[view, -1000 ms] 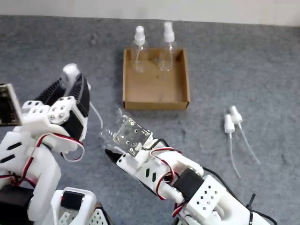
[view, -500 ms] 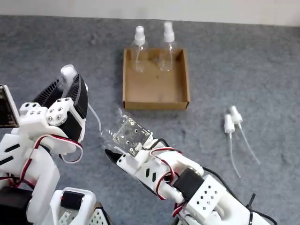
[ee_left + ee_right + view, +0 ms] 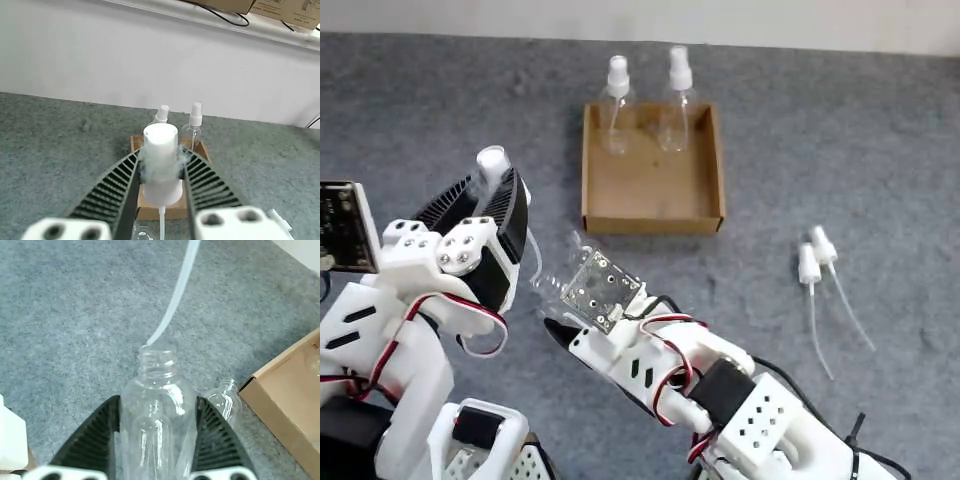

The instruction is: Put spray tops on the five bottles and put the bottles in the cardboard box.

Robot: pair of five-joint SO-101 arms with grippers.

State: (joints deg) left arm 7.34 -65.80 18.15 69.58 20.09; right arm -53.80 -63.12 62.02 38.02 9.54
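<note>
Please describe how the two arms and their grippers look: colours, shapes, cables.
The left arm and right arm are white plastic shells with black motor blocks, small holes and slots. Red, black and white wires loop along them. The left gripper and right gripper have black, ribbed, tapering fingers.

L pincer clamped on white spray top; cardboard box w/ two capped bottles behind.

Clear glossy plastic bottle, matt brown cardboard box, rough grey cloth tabletop.
</note>
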